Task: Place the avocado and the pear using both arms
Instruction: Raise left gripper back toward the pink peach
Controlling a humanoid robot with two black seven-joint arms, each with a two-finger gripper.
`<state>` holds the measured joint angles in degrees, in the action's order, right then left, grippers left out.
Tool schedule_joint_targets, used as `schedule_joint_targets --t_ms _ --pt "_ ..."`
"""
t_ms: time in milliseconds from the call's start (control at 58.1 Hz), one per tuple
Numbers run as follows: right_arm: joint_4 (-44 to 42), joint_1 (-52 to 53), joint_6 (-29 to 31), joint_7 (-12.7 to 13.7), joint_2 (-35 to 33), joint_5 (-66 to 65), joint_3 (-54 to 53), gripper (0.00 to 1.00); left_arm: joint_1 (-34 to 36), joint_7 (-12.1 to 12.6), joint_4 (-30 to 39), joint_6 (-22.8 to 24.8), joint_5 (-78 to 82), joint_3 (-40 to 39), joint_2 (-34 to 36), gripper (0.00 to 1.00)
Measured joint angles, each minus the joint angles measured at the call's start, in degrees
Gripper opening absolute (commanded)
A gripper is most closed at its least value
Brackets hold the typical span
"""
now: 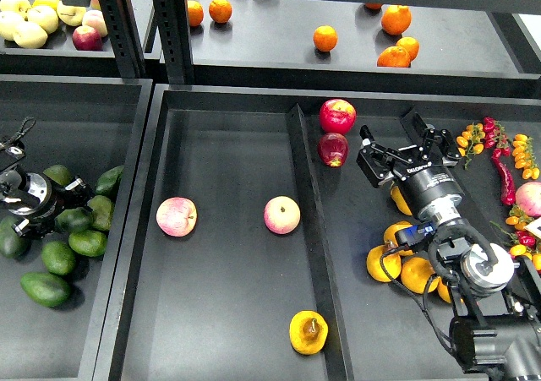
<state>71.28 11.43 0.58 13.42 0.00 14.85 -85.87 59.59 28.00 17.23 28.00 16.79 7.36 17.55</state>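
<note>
My left gripper (pixel 68 205) is low over the avocado pile in the left tray (pixel 127 229). Its fingers sit on either side of one dark green avocado (pixel 74 220), which has travelled with it. Several other avocados lie around it. The orange-yellow pear (pixel 308 332), with its dark brown blotch facing up, lies at the front of the middle tray by the divider. My right gripper (pixel 398 141) is open and empty over the right compartment, near two red apples and far behind the pear.
Two pink apples (pixel 176 216) (pixel 281 214) lie in the middle tray. Red apples (pixel 337 116) sit right of the divider (pixel 304 229). Yellow-orange fruit (pixel 404 258) is piled under my right arm. Oranges (pixel 325 38) are on the back shelf and red chillies (pixel 505 171) at far right.
</note>
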Motion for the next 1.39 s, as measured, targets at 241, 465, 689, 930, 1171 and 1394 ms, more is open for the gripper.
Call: schedule_joint_targets --t_ms 241,465,689,930,1171,1394 --pt "0.2 -0.5 0.0 0.0 0.0 0.0 0.1 0.99 0.6 0.0 0.2 0.0 -0.1 -4.3 0.4 0.99" --pt "0.2 -0.9 0.0 0.0 0.0 0.0 0.8 0.99 -0.4 0.0 1.4 0.0 -1.1 -24.6 2.7 0.99" --pt "0.1 -1.9 0.0 0.1 0.0 0.0 1.0 0.99 -5.6 0.0 7.0 0.0 -4.5 -42.7 3.9 0.99" --pt "0.0 -4.0 0.5 1.2 0.0 0.1 2.0 0.99 -14.1 0.0 12.4 0.0 -6.0 -60.1 2.5 0.99" --pt "-0.1 -4.6 4.7 5.5 -3.6 0.2 3.4 0.99 -22.1 0.0 17.2 0.0 -9.7 -77.2 -2.7 0.99" --pt "-0.3 -4.6 12.6 13.8 -12.9 0.1 10.2 0.99 -30.6 0.0 27.3 0.0 -15.1 -87.9 -7.7 0.99"
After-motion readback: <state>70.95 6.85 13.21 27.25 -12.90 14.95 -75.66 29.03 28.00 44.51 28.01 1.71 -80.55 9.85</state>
